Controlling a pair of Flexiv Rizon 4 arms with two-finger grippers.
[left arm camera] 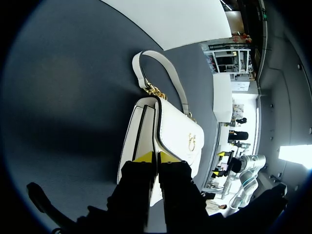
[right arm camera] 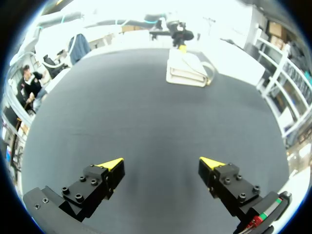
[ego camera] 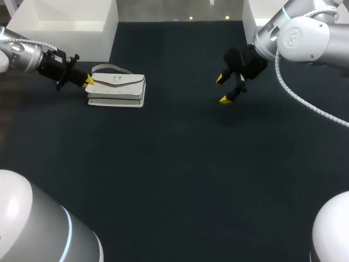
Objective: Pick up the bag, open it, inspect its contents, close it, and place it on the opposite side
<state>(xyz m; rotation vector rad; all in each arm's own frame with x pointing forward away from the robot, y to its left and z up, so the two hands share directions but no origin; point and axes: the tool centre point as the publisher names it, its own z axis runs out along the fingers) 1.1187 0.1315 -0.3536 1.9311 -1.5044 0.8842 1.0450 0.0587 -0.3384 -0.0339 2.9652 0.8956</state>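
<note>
A white handbag (ego camera: 117, 90) with a gold clasp and a looped handle (left arm camera: 165, 68) lies flat on the dark table at the far left. My left gripper (ego camera: 89, 81) is at the bag's left end. In the left wrist view its yellow tips (left arm camera: 156, 157) are pressed together on the edge of the bag's flap (left arm camera: 175, 131). Over the right middle of the table, well away from the bag, my right gripper (ego camera: 223, 89) hangs wide open and empty. The right wrist view shows the bag (right arm camera: 187, 70) far ahead of the open right gripper (right arm camera: 161, 165).
White blocks stand at the table's back left (ego camera: 71, 22) and back right (ego camera: 251, 16). Dark tabletop (ego camera: 174, 164) stretches between the bag and the right gripper and across the whole near half.
</note>
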